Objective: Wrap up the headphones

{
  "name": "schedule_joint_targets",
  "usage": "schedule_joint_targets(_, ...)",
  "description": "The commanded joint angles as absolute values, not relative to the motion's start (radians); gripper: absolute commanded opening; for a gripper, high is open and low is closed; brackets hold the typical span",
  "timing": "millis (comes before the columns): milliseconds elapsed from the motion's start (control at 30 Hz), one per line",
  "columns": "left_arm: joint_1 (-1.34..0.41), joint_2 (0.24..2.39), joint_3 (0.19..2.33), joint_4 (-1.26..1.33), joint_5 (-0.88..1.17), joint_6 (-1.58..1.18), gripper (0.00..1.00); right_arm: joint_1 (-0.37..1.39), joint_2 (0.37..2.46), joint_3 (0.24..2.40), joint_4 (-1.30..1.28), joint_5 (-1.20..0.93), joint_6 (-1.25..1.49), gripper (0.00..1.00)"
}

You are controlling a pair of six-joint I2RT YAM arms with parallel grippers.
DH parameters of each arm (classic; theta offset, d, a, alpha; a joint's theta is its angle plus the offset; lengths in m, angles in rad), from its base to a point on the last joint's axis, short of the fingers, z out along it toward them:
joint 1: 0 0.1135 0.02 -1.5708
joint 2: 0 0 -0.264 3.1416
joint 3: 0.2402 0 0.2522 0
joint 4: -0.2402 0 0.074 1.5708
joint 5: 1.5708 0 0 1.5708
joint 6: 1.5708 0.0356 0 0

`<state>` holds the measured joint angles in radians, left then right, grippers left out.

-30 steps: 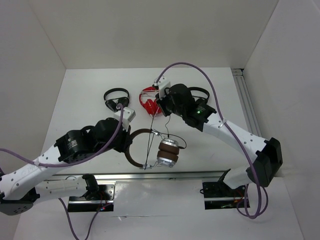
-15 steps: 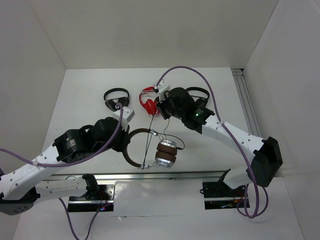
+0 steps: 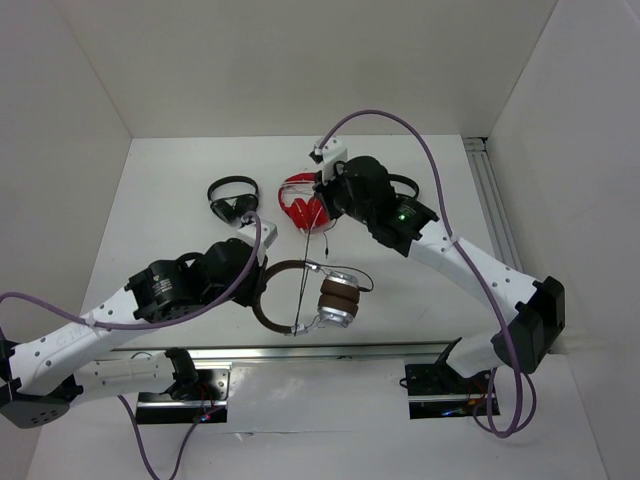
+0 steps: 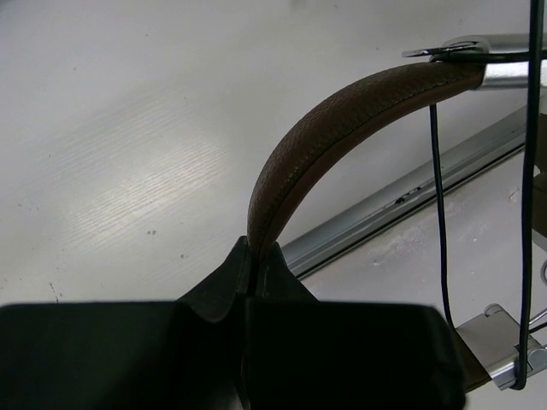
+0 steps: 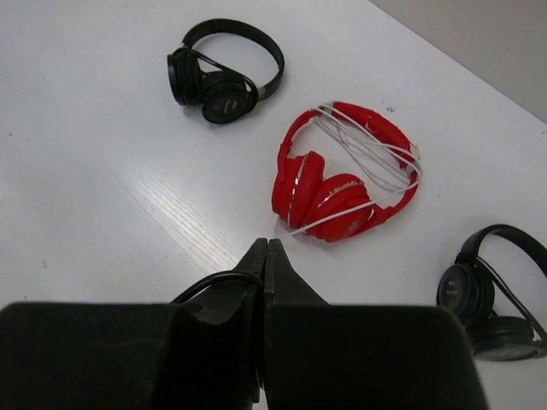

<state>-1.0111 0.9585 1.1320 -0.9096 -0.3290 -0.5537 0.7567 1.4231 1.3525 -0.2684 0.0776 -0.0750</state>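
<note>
The headphones [image 3: 335, 300], with dark brown headband [image 3: 262, 308], brown ear pads and silver cups, are held above the table near its front edge. My left gripper [image 3: 252, 283] is shut on the headband [image 4: 342, 120], which arches up to the right in the left wrist view. The thin dark cable [image 3: 303, 275] runs taut from one end of the headband up to my right gripper [image 3: 318, 218]. My right gripper [image 5: 267, 248] is shut on the cable [image 5: 209, 284], which loops out on the left side of its fingers. Two cable strands [image 4: 438, 213] hang at the right of the left wrist view.
A red pair with white cord [image 3: 300, 205] lies just behind my right gripper, and shows in the right wrist view [image 5: 346, 184]. One small black pair [image 3: 232, 198] lies at the back left, another [image 3: 400, 187] mostly under the right arm. A metal rail [image 3: 300, 352] runs along the front edge.
My right gripper has moved back and up with the cable, pulling it tauter. My left gripper has stayed in about the same place with the headband, and the ear cups have tilted.
</note>
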Motion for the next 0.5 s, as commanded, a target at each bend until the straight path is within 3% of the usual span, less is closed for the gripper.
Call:
schedule_joint_targets(0,-1.023,0.946,1.131,-0.908,-0.236,-0.535,0.00,0.709,1.359,1.322,-0.187,0.157,-0.057,0.00)
schedule_joint_targets(467,-1.023,0.879,1.193,-0.917,-0.232,-0.545,0.00,0.689,1.391,1.216,-0.152,0.054,-0.029,0.00)
